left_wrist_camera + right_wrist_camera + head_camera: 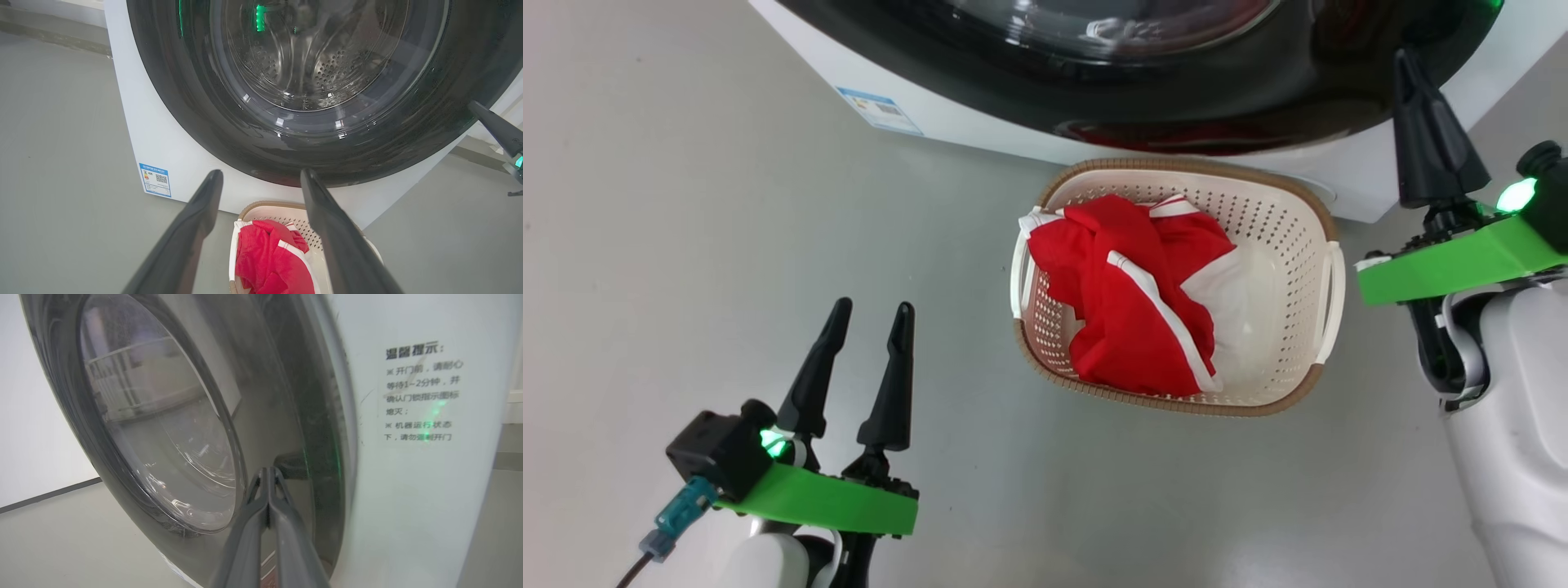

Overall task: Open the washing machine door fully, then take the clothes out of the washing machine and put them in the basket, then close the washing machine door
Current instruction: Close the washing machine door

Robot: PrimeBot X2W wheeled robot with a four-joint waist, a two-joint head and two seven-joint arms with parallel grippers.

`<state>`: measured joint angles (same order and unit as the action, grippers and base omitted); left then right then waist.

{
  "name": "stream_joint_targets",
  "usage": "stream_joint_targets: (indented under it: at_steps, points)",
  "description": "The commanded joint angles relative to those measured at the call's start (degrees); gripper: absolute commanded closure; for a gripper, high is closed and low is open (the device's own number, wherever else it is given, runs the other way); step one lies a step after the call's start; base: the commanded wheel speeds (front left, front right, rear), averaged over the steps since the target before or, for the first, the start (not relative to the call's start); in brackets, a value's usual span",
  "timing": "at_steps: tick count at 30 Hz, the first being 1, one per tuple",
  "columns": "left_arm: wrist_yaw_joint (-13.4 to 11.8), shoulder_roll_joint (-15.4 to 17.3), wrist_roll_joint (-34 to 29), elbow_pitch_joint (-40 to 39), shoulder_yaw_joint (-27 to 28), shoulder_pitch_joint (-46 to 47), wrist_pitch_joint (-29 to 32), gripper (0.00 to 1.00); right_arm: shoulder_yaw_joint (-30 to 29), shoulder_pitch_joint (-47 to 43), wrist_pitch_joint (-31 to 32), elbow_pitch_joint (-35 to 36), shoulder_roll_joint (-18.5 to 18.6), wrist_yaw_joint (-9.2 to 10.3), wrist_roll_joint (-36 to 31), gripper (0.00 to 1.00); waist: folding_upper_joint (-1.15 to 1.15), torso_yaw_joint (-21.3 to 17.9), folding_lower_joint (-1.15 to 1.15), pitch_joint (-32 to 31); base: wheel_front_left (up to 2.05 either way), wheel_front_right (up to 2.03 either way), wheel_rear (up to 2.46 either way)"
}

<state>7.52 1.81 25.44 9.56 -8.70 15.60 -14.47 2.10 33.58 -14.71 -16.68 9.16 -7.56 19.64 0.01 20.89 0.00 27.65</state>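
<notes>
The right arm is reaching toward the washing machine (980, 122), its claw (267, 471) pinched closed on nothing, long dark fingers pressed together with tips at the glossy black rim of the round door (1258, 98). The door is lying against the machine's white front. The left arm is hovering well apart from the machine, its claw (874, 305) spread open and empty. The soft red clothes (1127, 302) with white stripes are lying crumpled in the oval cream basket (1282, 245), perforated plastic with a brown woven-look rim, just before the machine on the smooth grey floor (686, 245).
</notes>
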Motion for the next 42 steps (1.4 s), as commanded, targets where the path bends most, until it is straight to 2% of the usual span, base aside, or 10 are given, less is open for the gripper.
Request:
stream_joint_targets:
  at_steps: [1,3,6,8,9,10,11,26,42]
  points:
    - [-0.03,1.07,-0.18,-1.01,2.23,0.48,-0.52,0.0,1.37,-0.26,-0.29,1.3,-0.48,0.08,-0.34,1.0,-0.01,-0.37,0.0,-0.77,0.0,0.0,0.0]
    - [-0.03,1.07,-0.52,-0.83,2.49,0.16,-0.52,0.0,2.37,-1.49,-0.29,1.2,-0.63,0.08,-0.3,1.0,-0.01,-0.74,0.0,-1.59,0.0,0.0,0.0]
    - [-0.03,1.07,-1.12,-0.54,2.96,-0.37,-0.52,0.0,3.73,-3.7,-0.29,1.14,-0.91,0.08,-0.25,0.78,-0.01,-1.41,0.0,-2.99,0.0,0.0,0.0]
    - [-0.03,1.07,-1.58,-0.39,3.36,-0.75,-0.52,0.0,4.3,-5.32,-0.29,1.32,-1.18,0.08,-0.14,0.54,-0.01,-1.94,0.0,-4.0,0.0,0.0,0.0]
    - [-0.03,1.07,-1.84,-0.32,3.6,-0.98,-0.52,0.0,4.5,-6.18,-0.29,1.32,-1.32,0.08,-0.12,0.35,-0.01,-2.25,0.0,-4.51,0.0,0.0,0.0]
    - [-0.03,1.07,-2.1,-0.24,3.85,-1.24,-0.52,0.0,4.71,-7.07,-0.29,1.36,-1.46,0.08,-0.11,0.07,-0.01,-2.57,0.0,-5.04,0.0,0.0,0.0]
    - [-0.03,1.07,-2.36,-0.16,4.08,-1.5,-0.52,0.0,4.68,-7.99,-0.29,1.41,-1.64,0.08,-0.03,0.0,-0.01,-2.89,0.0,-5.57,0.0,0.0,0.0]
    - [-0.03,1.16,-6.68,-0.18,5.54,-4.85,-0.52,0.0,1.26,-19.93,-0.29,2.68,-2.76,0.08,0.23,0.0,-0.01,-8.02,0.0,-11.69,0.0,0.0,0.0]
    - [-0.03,3.44,-8.13,-1.3,7.61,-8.53,-0.52,0.0,-4.17,-30.04,-0.29,4.29,-3.44,0.08,0.04,0.0,-0.01,-13.41,0.0,-16.44,0.0,0.0,0.0]
